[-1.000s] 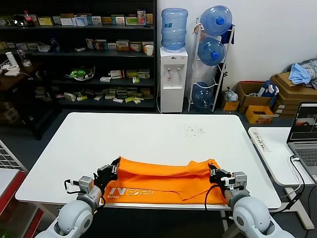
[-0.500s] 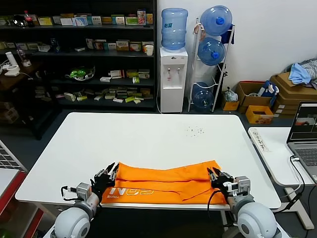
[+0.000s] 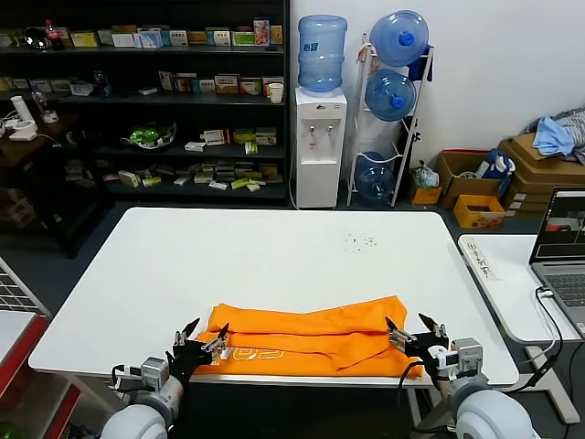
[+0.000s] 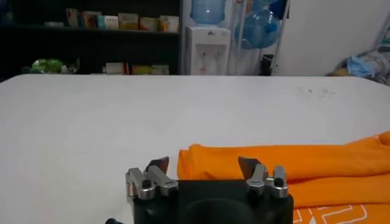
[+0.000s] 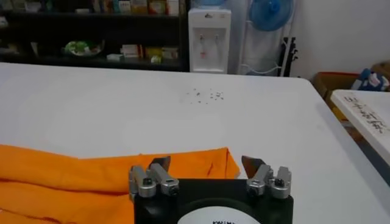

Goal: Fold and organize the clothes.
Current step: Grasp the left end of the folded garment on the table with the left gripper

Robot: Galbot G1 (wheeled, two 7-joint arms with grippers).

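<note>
Over on the left, the left gripper [image 3: 201, 340] sits low at the near edge of the white worktop [image 3: 274, 256], jaws spread wide and holding nothing; in the left wrist view its fingertips [image 4: 159, 164] stand apart just short of the cloth's left end; moving across, there's the orange T-shirt [image 3: 311, 334], folded into a long flat band lying crosswise along the near edge of the worktop, white lettering [image 3: 251, 352] showing on the lower layer near its left end, an upper fold overlapping it and wrinkled towards the right; on to the right, and the right gripper [image 3: 416, 333] is at the shirt's right end, jaws likewise wide apart and empty, with the right wrist view showing its fingertips [image 5: 253, 164] framing the corner of the orange cloth; a scatter of small dark specks [image 3: 358, 241] dots the far right part of the worktop; beyond it stand the dark shelves [image 3: 146, 101] at the left, the water dispenser [image 3: 320, 119] in the middle, and a laptop [image 3: 562, 238] on a side table at the far right.
</note>
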